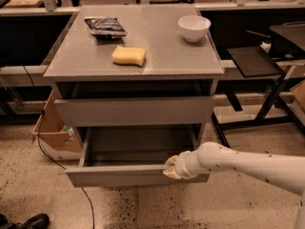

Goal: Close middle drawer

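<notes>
One grey cabinet [162, 66] rises behind the gripper [172, 168], which is touching the top edge of the one middle drawer [114, 175], pulled out and stretching away to its left. Gripper spread or pressed together? Cannot tell. One shut drawer front [133, 111] sits just above it. Higher up, well apart: one white bowl [194, 27], one yellow sponge [128, 55], one dark bag [105, 26].

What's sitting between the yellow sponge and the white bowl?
Nothing: the camera view shows only bare grey top between the yellow sponge and the white bowl. The gripper is down low, against the front of the middle drawer.
</notes>
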`<state>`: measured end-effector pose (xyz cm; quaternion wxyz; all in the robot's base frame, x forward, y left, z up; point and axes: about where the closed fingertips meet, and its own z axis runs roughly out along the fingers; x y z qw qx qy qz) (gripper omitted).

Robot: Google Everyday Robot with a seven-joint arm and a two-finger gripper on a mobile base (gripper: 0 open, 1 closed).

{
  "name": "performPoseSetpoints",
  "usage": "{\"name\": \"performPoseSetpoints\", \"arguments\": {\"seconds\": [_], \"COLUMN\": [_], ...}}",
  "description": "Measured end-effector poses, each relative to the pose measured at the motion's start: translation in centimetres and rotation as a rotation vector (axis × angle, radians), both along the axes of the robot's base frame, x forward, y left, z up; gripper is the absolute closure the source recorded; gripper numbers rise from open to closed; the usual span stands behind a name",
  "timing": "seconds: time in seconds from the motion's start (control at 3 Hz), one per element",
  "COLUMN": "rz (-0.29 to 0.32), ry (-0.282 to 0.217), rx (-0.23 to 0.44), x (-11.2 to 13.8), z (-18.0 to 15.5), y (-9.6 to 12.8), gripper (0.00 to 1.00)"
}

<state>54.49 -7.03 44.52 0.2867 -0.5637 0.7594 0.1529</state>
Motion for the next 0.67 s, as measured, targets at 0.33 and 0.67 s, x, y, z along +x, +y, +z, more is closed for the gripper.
{"name": "performPoseSetpoints", "arguments": {"seconds": [0.33,0.67], "rz": [-0.003,-0.003], "ry": [-0.020,-0.021], "rx": [0.007,0.008], "x": [1.13,1.15], "z": [0.79,0.63], "y": [0.45,0.44], "gripper": [0.81,0.58]}}
